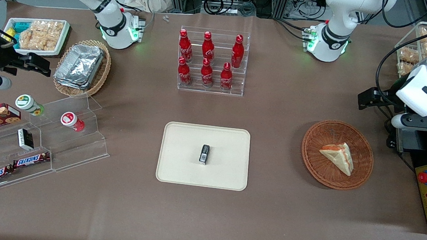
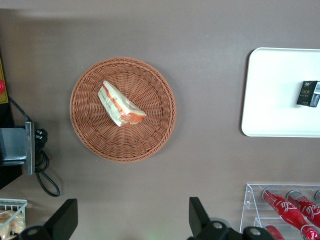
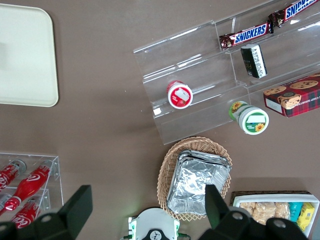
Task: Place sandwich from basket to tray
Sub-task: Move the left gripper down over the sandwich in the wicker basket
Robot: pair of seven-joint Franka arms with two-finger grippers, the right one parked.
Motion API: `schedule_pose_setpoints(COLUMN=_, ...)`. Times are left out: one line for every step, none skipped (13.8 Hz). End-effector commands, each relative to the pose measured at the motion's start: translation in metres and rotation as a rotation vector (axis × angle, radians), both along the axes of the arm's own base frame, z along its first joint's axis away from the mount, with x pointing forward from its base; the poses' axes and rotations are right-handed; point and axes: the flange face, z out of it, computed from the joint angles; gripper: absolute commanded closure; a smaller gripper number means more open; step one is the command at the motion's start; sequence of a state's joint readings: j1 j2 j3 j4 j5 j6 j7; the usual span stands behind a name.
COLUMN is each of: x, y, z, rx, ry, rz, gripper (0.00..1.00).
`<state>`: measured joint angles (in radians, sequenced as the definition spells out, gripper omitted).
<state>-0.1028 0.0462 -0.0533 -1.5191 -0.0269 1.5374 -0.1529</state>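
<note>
Sandwich [image 2: 120, 104] lies in basket [image 2: 90, 125]; open-fingered tool [image 2: 131, 220] hovers above.

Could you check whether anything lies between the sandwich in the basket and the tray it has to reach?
Only bare tabletop separates the basket holding the sandwich from the tray. A small black packet already lies mid-tray, so set down beside it. The gripper hangs open, well above the table beside the basket.

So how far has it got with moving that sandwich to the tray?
Nothing looks done yet: the sandwich lies in the basket. The tray holds only a small black packet. The gripper is open and empty, up in the air beside the basket. Grabbing, carrying and setting down all remain.
</note>
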Motion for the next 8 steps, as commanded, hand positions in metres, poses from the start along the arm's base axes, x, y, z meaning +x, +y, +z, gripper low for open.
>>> schedule_pose_setpoints(x=-0.001, y=0.001, z=0.007, rx=0.019, ry=0.004, rz=-0.008, gripper=0.0)
schedule_pose_setpoints(x=0.0, y=0.001, z=0.004, rx=0.021, ry=0.009, rz=-0.008, gripper=0.0)
schedule_pose_setpoints(x=0.003, y=0.002, z=-0.002, rx=0.024, ry=0.019, rz=0.0, gripper=0.0)
schedule_pose_setpoints(x=0.004, y=0.007, z=-0.006, rx=0.027, ry=0.029, rz=0.045, gripper=0.0)
schedule_pose_setpoints(x=0.006, y=0.01, z=-0.018, rx=0.032, ry=0.04, rz=0.097, gripper=0.0)
schedule_pose_setpoints(x=0.009, y=0.015, z=-0.028, rx=0.035, ry=0.041, rz=0.163, gripper=0.0)
schedule_pose_setpoints(x=0.013, y=0.023, z=-0.048, rx=0.044, ry=0.056, rz=0.271, gripper=0.0)
schedule_pose_setpoints(x=0.018, y=0.03, z=-0.063, rx=0.048, ry=0.053, rz=0.393, gripper=0.0)
